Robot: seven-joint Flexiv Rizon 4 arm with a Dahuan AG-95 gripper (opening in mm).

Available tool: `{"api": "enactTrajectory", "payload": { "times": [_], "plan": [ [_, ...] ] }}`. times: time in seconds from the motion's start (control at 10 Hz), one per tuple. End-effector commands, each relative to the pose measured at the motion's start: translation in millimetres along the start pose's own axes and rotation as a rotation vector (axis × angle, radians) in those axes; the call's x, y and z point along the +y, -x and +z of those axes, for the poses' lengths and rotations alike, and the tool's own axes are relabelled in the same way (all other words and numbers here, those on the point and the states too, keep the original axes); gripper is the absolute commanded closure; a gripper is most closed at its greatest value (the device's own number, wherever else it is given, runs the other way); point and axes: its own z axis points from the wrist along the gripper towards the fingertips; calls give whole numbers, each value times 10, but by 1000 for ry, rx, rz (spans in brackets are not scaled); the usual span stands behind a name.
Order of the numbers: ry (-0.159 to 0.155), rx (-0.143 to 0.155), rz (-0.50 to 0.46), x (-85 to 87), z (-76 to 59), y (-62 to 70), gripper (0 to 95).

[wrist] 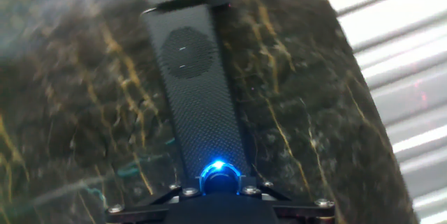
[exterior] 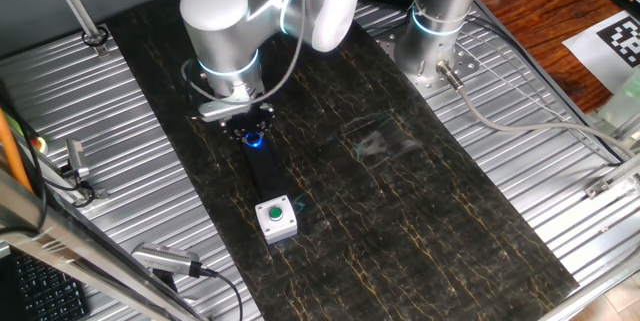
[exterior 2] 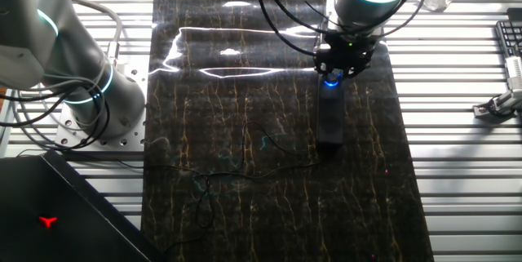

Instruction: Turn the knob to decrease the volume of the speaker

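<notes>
Poised right over the knob, the end effector hides its fingers, so I cannot tell whether it grips. That knob sits in the middle of the speaker on the counter; turning apparently remains.

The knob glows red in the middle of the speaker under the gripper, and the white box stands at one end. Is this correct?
Not quite: the knob glows blue, not red, as the hand view shows. The rest holds: it is at the speaker's middle under the gripper, with the white box at one end.
</notes>
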Motion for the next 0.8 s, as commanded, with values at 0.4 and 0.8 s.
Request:
{"api": "enactTrajectory", "payload": {
  "times": [0.4, 0.8],
  "plan": [
    [-10, 2, -225, 2, 1, 5, 950],
    [-21, 7, -328, 1, 0, 5, 760]
  ]
}}
